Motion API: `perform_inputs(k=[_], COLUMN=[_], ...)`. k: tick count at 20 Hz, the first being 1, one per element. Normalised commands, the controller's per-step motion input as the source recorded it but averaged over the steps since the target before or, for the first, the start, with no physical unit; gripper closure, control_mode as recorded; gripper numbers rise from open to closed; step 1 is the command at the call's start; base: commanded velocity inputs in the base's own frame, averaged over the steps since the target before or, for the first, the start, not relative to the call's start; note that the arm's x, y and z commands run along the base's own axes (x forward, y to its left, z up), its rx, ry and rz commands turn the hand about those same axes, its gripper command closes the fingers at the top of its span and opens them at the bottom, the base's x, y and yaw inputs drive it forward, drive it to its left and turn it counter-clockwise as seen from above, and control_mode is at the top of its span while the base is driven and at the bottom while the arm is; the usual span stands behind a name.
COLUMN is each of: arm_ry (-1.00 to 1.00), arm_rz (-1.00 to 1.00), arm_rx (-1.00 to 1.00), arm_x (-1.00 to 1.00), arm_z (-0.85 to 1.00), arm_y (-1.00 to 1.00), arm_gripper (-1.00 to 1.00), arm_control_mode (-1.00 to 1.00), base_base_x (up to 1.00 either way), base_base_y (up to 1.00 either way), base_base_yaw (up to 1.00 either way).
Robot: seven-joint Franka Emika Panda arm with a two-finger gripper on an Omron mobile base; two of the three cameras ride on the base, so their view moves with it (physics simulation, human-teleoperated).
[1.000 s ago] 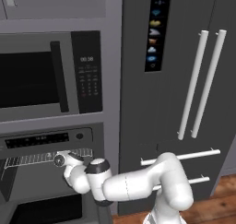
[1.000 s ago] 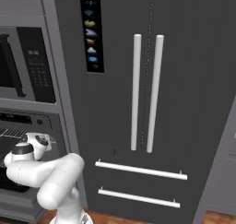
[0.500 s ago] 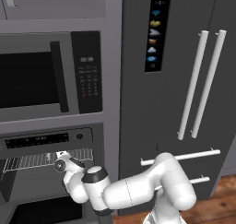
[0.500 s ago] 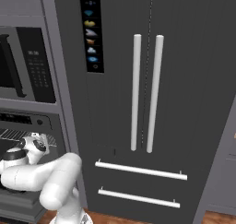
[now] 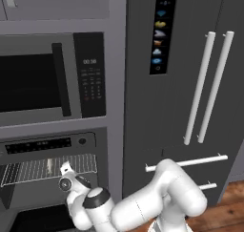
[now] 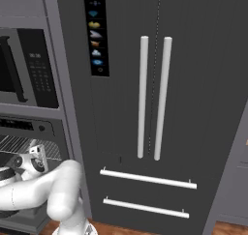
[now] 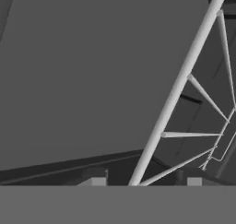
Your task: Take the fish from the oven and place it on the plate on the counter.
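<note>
One grey oven (image 5: 52,145), chrome wire rack (image 5: 47,168), claw (image 7: 144,181) tips spread apart beside a rack bar.

The glossy white robot arm (image 5: 162,197) is built of thick, rounded, tube-like segments; a dark grey round joint cap (image 5: 95,196) sits on one segment. A smaller white wrist section with a dark ring (image 5: 66,182) ends it.

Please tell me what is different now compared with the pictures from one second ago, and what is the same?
The arm has drawn back from the oven: in the left base view the wire rack has slid out with it. The gripper looks close along a rack bar. No grasp is visible. The microwave, the fridge and the camera views are unchanged.
</note>
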Motion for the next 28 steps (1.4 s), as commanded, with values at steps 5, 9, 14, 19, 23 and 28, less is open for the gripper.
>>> perform_inputs(k=[5,9,14,19,23,28], arm_ry=[0.0,0.0,0.0,0.02,0.15,0.49], arm_rz=[0.0,0.0,0.0,0.0,0.0,0.0], arm_rx=[0.06,0.07,0.06,0.06,0.26,0.47], arm_x=[-1.0,-1.0,-1.0,-1.0,-1.0,-0.87], arm_z=[-0.42,-0.38,-0.27,-0.03,0.76,1.0], arm_y=[0.04,0.05,0.13,0.29,0.01,0.0], arm_gripper=[1.0,1.0,1.0,-1.0,-1.0,-1.0], arm_control_mode=[-1.0,-1.0,-1.0,-1.0,-1.0,-1.0], base_base_x=[0.0,0.0,0.0,0.0,0.0,0.0], base_base_y=[0.0,0.0,0.0,0.0,0.0,0.0], base_base_yaw=[0.0,0.0,0.0,0.0,0.0,0.0])
